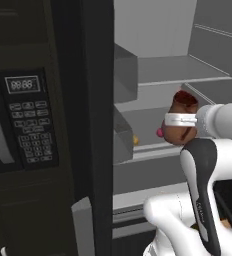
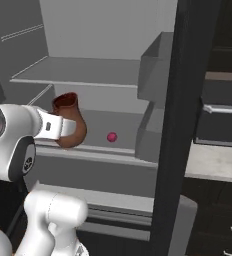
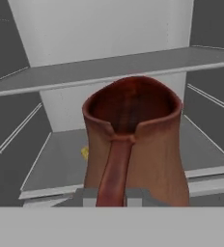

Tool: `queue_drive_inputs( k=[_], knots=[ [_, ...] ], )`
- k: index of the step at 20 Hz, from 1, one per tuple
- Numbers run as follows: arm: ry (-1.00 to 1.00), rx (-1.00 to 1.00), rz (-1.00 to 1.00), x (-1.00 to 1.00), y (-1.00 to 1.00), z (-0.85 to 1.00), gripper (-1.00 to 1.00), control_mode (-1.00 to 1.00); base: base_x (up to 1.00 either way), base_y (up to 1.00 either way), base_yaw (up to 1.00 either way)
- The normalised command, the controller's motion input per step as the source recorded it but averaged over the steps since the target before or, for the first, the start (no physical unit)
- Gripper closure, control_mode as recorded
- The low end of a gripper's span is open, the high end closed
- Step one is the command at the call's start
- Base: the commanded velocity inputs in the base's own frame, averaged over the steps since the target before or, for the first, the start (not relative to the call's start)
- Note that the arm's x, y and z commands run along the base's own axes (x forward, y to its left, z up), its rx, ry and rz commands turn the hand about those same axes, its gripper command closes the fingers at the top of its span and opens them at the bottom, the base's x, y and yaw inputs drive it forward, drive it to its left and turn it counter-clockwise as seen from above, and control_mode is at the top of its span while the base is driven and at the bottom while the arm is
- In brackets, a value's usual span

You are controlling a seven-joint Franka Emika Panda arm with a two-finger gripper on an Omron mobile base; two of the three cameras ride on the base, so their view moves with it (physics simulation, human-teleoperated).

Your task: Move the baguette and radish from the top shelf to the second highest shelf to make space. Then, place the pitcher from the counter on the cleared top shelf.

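Hand view: my claw (image 3: 113, 197) at the bottom centre is pressed together on the handle of the pitcher (image 3: 135, 144), which fills the middle of the frame, upright, its open mouth toward the camera. Behind it the top shelf (image 3: 85, 75) crosses the upper half, bare. In the right base view the pitcher (image 2: 69, 120) hangs at centre left, in front of the second shelf (image 2: 118, 131), where the radish (image 2: 111, 136) lies just right of it. A small yellow bit of the baguette (image 3: 85, 153) shows left of the pitcher.
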Motion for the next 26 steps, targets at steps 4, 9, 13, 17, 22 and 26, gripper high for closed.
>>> queue_drive_inputs(
  k=[4,9,13,17,22,26],
  knots=[
    [0.00,0.00,0.00,0.00,0.00,0.00,1.00,1.00,0.56,-0.01,0.00],
    [-0.02,0.00,0.00,0.00,-0.09,0.15,1.00,-1.00,0.05,-0.02,0.00],
    [0.00,0.00,0.00,-0.18,-0.03,0.35,1.00,-1.00,0.00,0.00,0.00],
    [0.00,0.00,0.00,-0.08,-0.02,0.54,1.00,-1.00,0.00,0.00,0.00],
    [-0.03,0.00,0.00,0.00,0.00,0.64,1.00,-1.00,0.00,0.00,0.00],
    [-0.07,0.00,0.00,0.02,0.00,0.48,1.00,-1.00,0.00,0.00,0.00]
  ],
)
